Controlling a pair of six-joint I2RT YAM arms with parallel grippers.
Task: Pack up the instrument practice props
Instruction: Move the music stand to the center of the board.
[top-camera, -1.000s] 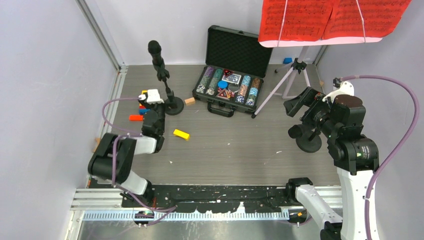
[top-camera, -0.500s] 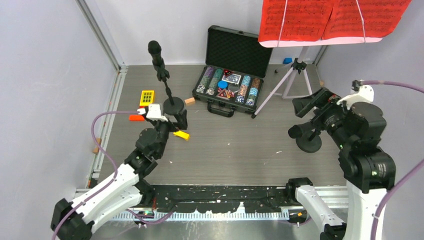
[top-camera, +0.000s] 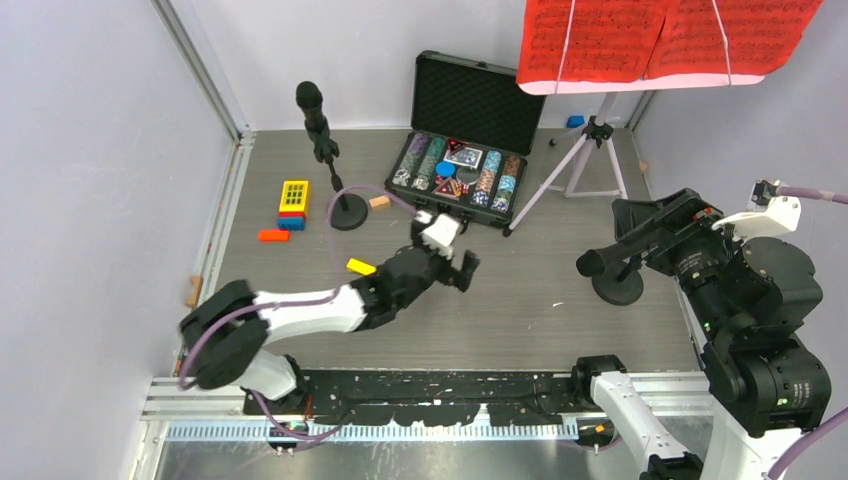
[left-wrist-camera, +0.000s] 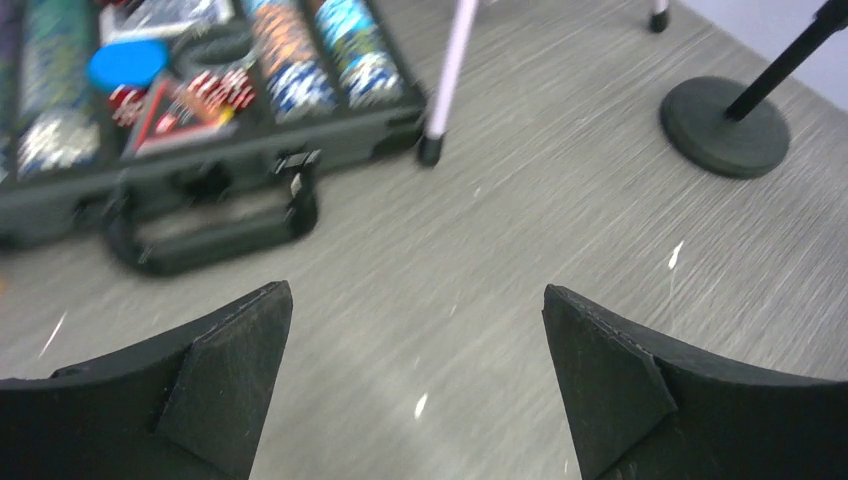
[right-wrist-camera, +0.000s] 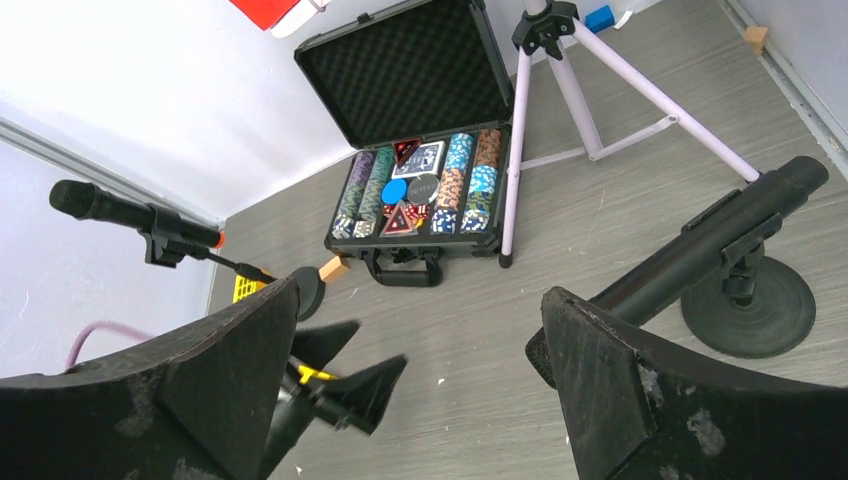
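Observation:
The music rack holds red sheet-music pages (top-camera: 660, 40) at the back right on silver tripod legs (top-camera: 575, 170) (right-wrist-camera: 590, 90). One black microphone (top-camera: 310, 100) (right-wrist-camera: 100, 205) stands on its round-based pole (top-camera: 348, 212) at the back left. The other microphone (top-camera: 600, 262) (right-wrist-camera: 700, 250) tilts on its base (top-camera: 617, 288) (left-wrist-camera: 725, 125) at the right. My left gripper (top-camera: 462, 268) (left-wrist-camera: 415, 295) is open and empty over bare table in front of the case. My right gripper (top-camera: 648, 222) (right-wrist-camera: 420, 290) is open and empty, just behind and above the right microphone.
An open black case of poker chips (top-camera: 465, 150) (left-wrist-camera: 210, 240) lies at the back centre beside the tripod. Toy blocks lie on the left: a yellow plate (top-camera: 294, 195), a red bar (top-camera: 272, 236), a yellow brick (top-camera: 361, 267). Walls close in on the left, back and right.
My left arm has swung from the left microphone's base across to the table's middle, stretched out low. My right arm has pulled back to the right. Both grippers stay open.

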